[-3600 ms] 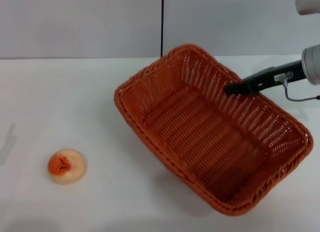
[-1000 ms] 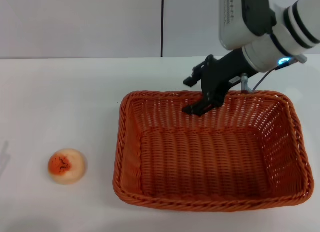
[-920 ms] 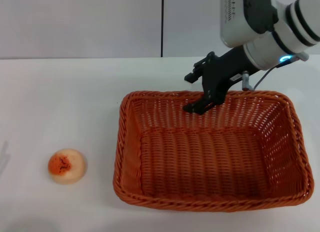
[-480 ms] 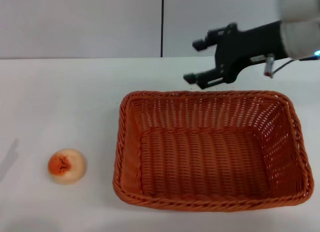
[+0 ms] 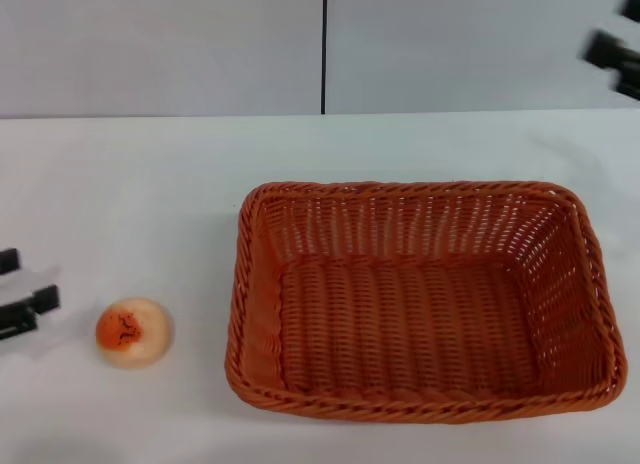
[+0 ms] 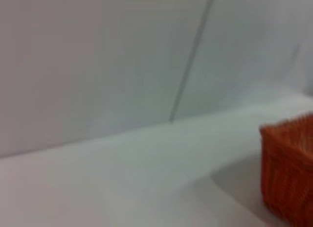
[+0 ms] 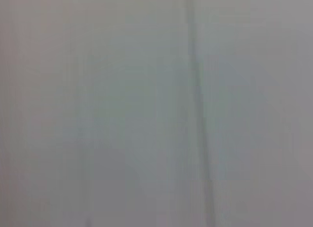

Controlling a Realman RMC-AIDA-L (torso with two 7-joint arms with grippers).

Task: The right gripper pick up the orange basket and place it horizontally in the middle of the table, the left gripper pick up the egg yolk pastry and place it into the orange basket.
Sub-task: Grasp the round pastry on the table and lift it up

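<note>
From the head view, the orange basket (image 5: pixel 420 304) lies level mid-tabletop (image 5: pixel 150 184). The egg yolk pastry (image 5: pixel 133 331) sits well left of it. Our left hand (image 5: pixel 22 302), newly arrived just beyond the pastry, should close squarely over it. Both hands are open and empty. The right hand (image 5: pixel 618 54) has withdrawn far beyond the basket. The left wrist view shows only a basket corner.

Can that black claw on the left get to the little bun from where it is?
Probably yes. The left end effector sits at the table edge just beside the bun, with only bare tabletop between them. The basket lies on the bun's other side.
</note>
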